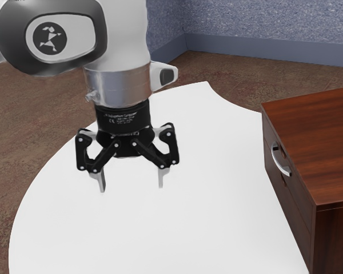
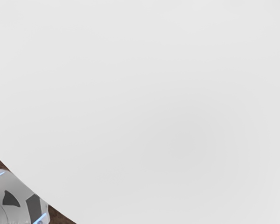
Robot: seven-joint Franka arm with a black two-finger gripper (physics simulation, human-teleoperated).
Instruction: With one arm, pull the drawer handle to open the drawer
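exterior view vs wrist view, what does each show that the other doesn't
Exterior view: the open end effector hanging above the table, apart from the wooden drawer unit and its silver handle at the exterior view's right, plus a blue wall. Wrist view: a white and grey robot part beyond the table's edge. Both: the white table and brown floor.

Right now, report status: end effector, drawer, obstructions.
End effector open, empty, over white table. Drawer handle untouched, off to the exterior view's right. Nothing between them.
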